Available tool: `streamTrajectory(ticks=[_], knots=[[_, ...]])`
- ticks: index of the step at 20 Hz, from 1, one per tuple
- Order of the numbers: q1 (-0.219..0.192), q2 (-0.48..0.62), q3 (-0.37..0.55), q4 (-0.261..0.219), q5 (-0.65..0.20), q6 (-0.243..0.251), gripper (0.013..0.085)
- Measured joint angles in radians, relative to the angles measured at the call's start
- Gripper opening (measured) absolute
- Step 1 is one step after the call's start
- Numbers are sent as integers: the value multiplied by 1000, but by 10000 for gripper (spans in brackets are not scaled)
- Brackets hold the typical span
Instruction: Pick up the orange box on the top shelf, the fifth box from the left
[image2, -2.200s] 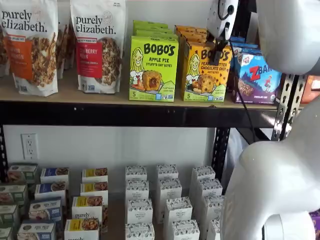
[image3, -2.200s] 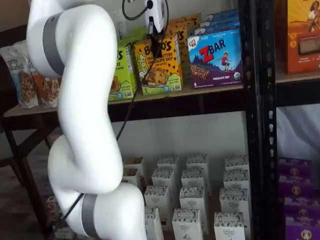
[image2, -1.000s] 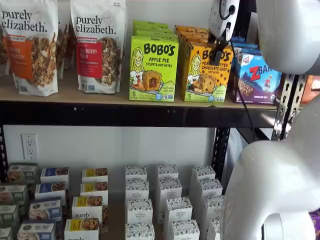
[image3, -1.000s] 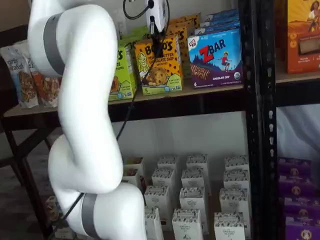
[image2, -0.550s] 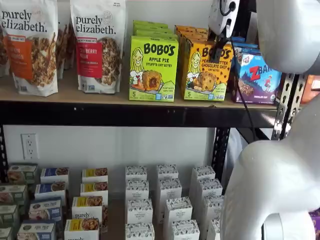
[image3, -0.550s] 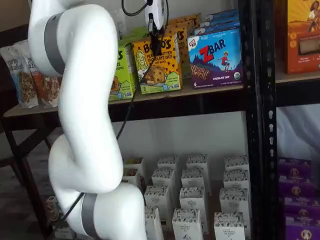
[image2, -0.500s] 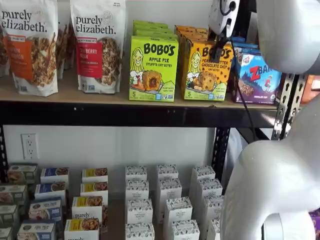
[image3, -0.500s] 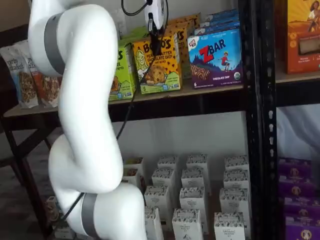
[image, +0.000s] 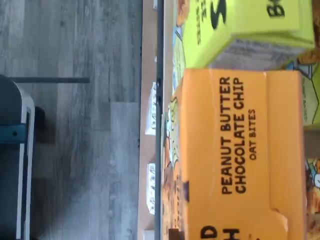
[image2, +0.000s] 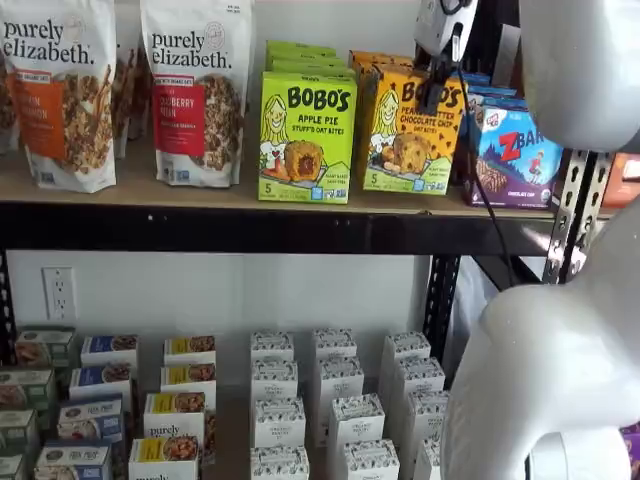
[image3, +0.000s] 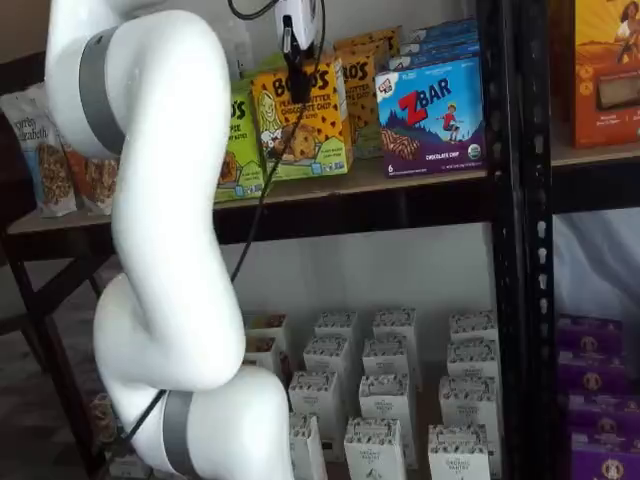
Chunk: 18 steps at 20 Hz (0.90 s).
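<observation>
Orange box (image3: 300, 125) now tilted, lifted off the top shelf (image3: 400, 185) (gripper (image3: 298, 88) clamped on it)

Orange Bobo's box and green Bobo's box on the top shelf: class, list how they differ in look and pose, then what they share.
Colour: the orange box is orange-yellow; the green box is lime.
Flavour: the orange box reads Peanut Butter Chocolate Chip; the green box reads Apple Pie.
Pose: the orange box is tilted, with the gripper shut on its top; the green box stands upright on the top shelf, untouched.
Shared: Bobo's branding, a cartoon girl, a "5".
</observation>
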Motion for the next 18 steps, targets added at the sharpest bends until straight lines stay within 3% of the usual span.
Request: streamTrajectory(ticks=[10, 18], knots=[[22, -88, 43, -7, 28, 26, 290], [-4, -192, 125, -12, 48, 3, 290]])
